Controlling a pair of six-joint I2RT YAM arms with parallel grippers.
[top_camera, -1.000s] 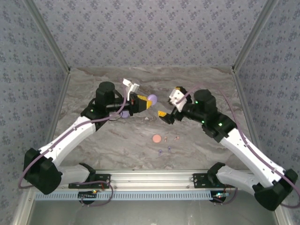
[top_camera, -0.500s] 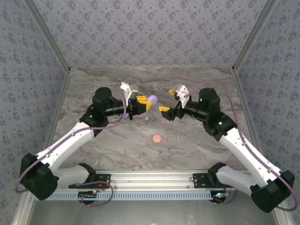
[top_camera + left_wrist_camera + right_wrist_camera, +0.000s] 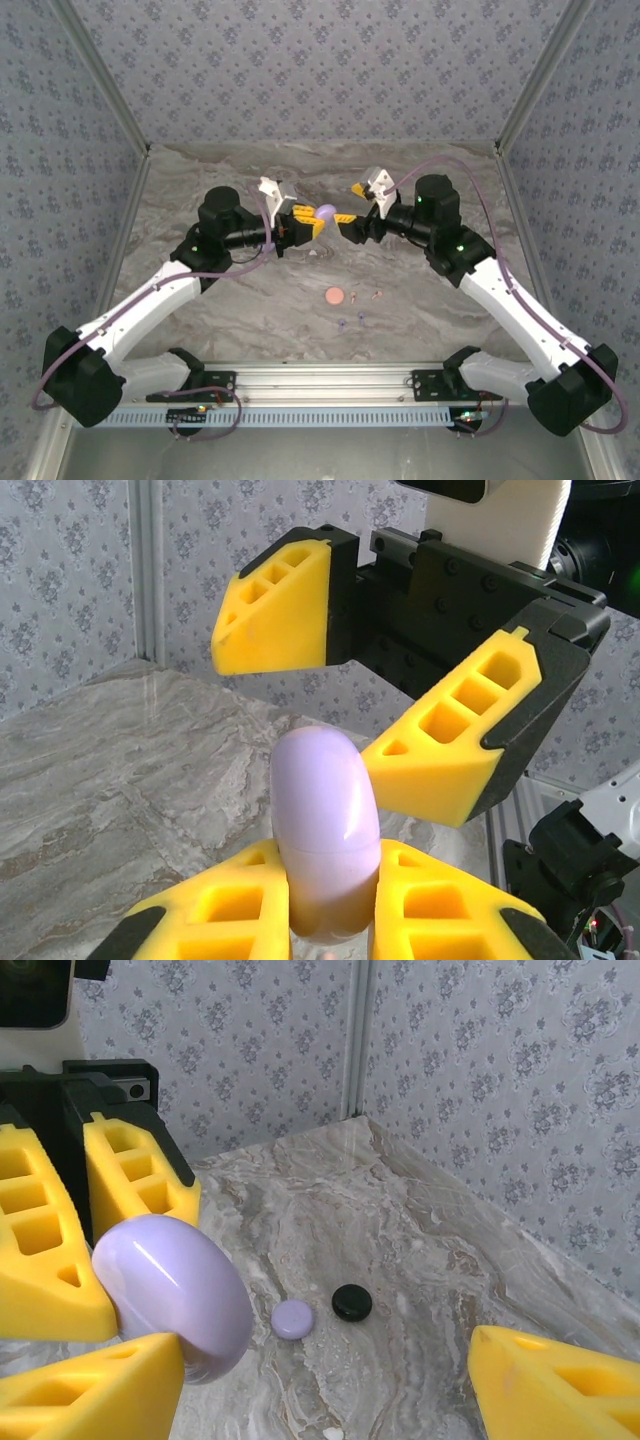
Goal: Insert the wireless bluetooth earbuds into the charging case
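The left claw [image 3: 316, 220] is clamped on a rounded lilac charging case [image 3: 325, 830], pinching its lower part between both yellow fingers and holding it in the air above the marbled surface [image 3: 240, 300]. The right claw [image 3: 360, 680] faces it from the other side with its jaws standing apart and gripping nothing; the top of the case sits in the gap, close against one finger, though I cannot tell whether they touch. The earbuds [image 3: 360, 317] lie loose on the surface between the two arms, nearer the bases than the claws and well apart from the held case; they are tiny specks, two lilac ones and two pinkish ones just beside a flat round pink case [image 3: 334, 296]. From the right wrist, a small lilac disc [image 3: 292, 1318] and a small black disc [image 3: 352, 1302] rest side by side on the surface beneath the left arm.
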